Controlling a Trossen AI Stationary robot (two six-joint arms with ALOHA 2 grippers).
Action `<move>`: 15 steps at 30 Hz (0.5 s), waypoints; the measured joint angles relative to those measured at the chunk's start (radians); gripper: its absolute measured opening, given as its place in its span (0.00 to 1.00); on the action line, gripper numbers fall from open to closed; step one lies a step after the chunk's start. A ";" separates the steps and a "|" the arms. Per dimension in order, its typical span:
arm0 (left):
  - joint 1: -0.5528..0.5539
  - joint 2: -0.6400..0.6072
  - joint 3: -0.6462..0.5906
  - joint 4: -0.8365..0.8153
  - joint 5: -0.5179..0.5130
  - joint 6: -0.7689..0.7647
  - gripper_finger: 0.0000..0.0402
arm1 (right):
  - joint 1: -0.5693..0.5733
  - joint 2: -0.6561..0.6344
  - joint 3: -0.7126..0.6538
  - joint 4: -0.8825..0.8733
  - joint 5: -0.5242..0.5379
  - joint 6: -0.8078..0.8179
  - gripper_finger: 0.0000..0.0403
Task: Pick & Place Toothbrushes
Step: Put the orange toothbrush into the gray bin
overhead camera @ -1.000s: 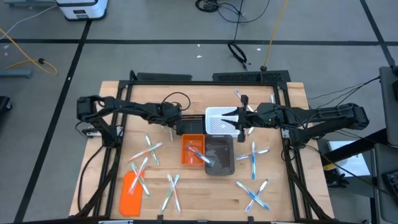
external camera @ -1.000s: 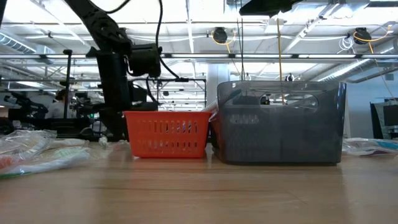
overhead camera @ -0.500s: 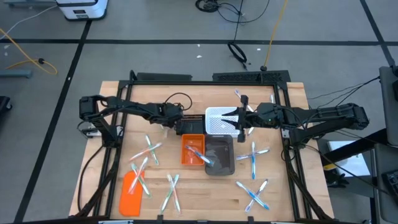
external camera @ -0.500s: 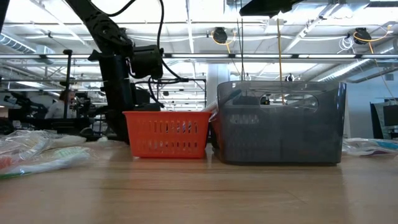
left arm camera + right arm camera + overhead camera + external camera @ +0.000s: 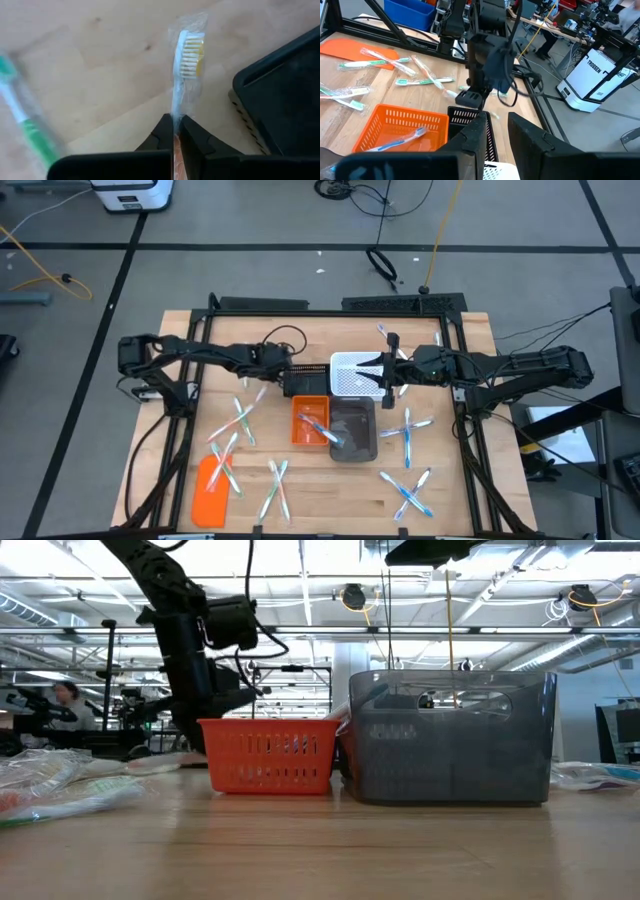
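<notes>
Wrapped toothbrushes lie scattered on the wooden table, left (image 5: 238,420) and right (image 5: 408,430). One blue toothbrush (image 5: 318,425) lies in the orange basket (image 5: 300,432). My left gripper (image 5: 173,120) stands just left of the black bin (image 5: 280,100) and is shut on a wrapped toothbrush with a white and yellow head (image 5: 189,47). My right gripper (image 5: 498,131) hangs open over the white basket (image 5: 350,363), with nothing between its fingers. My left gripper pinches the wrapped toothbrush's handle (image 5: 173,111) between its two fingertips, through the clear wrapper. The fingers come from above, slanting down. The head end (image 5: 190,40) sticks out past the fingertips over the wood. Whether it is clear of the table I cannot tell.
A grey bin (image 5: 352,438) stands right of the orange basket. A flat orange lid (image 5: 208,492) lies at the near left among toothbrushes. More toothbrushes lie at the near right (image 5: 408,492). Black frame rails run along the table's left and right sides.
My left gripper has barely moved and still stands beside the black bin. The wrapped toothbrush is gripped in it and now shows beside the gripper in the high view.
</notes>
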 joint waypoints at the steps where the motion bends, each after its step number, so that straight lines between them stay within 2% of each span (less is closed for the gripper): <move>1: 0.000 -0.015 0.000 -0.004 -0.006 0.004 0.01 | 0.000 0.000 0.000 0.000 0.000 0.000 0.19; 9: -0.009 -0.175 0.000 -0.056 -0.048 0.031 0.01 | 0.000 0.000 0.000 0.000 0.000 0.002 0.19; 15: -0.058 -0.297 0.000 0.013 -0.075 0.118 0.02 | 0.000 0.000 0.000 0.000 0.000 0.003 0.19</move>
